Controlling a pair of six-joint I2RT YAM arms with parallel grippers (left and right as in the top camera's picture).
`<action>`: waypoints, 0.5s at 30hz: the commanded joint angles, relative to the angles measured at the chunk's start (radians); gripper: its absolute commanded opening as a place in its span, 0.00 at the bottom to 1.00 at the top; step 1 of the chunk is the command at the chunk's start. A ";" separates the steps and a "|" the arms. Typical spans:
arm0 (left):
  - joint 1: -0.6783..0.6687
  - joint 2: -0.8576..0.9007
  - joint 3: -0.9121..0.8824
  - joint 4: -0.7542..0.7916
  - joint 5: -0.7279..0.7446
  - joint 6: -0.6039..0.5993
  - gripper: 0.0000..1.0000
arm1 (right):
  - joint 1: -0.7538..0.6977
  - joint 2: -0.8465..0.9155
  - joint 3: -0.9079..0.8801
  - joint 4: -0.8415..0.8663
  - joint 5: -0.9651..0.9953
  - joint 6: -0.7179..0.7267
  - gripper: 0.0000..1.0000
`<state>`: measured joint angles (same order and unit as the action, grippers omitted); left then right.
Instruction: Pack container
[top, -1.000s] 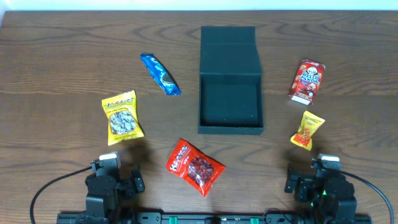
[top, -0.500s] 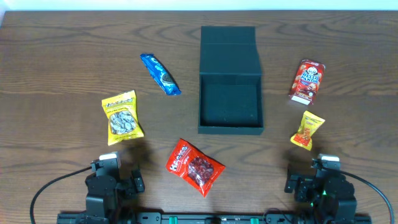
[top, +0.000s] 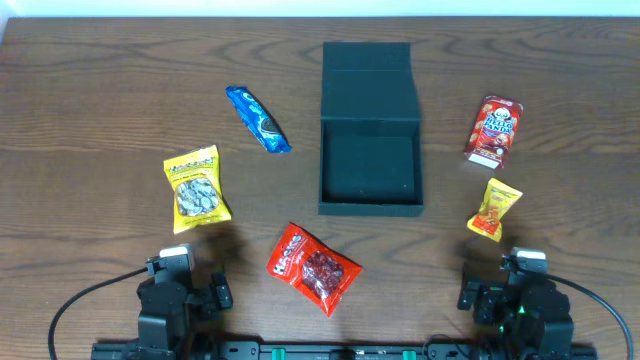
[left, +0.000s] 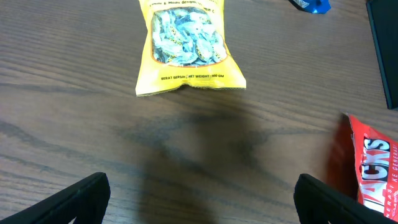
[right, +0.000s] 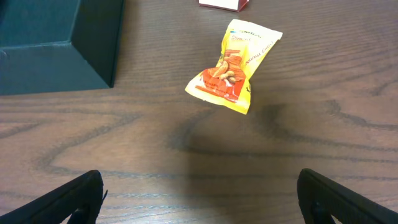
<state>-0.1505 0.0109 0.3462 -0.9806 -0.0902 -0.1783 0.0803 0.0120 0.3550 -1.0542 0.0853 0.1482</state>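
Note:
The dark green container (top: 370, 165) stands open at mid-table with nothing inside, its flap lid (top: 368, 80) laid back flat behind it. Round it lie a blue packet (top: 258, 118), a yellow sweets packet (top: 196, 187), a red packet (top: 312, 267), a red box (top: 494, 131) and a small yellow-orange packet (top: 495, 209). My left gripper (left: 200, 202) stands open over bare wood, short of the yellow sweets packet (left: 186, 43). Open too, my right gripper (right: 200, 199) holds nothing and sits short of the yellow-orange packet (right: 233, 65), with the container's corner (right: 56, 37) to its left.
Both arms rest low at the table's near edge, the left arm (top: 175, 300) and the right arm (top: 520, 305), with cables trailing outward. The red packet's edge (left: 373, 168) shows beside my left gripper's right finger. The table top is dark wood.

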 joint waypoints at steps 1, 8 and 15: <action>0.006 -0.007 -0.037 -0.011 -0.024 0.018 0.96 | -0.010 -0.005 -0.003 -0.005 0.001 -0.008 0.99; 0.006 -0.007 -0.037 -0.010 -0.025 0.025 0.96 | -0.010 -0.005 -0.003 -0.005 0.001 -0.008 0.99; 0.006 -0.007 -0.037 -0.010 -0.025 0.025 0.95 | -0.010 -0.005 -0.003 -0.005 0.001 -0.008 0.99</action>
<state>-0.1505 0.0109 0.3462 -0.9806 -0.0902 -0.1780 0.0803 0.0120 0.3550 -1.0542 0.0853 0.1482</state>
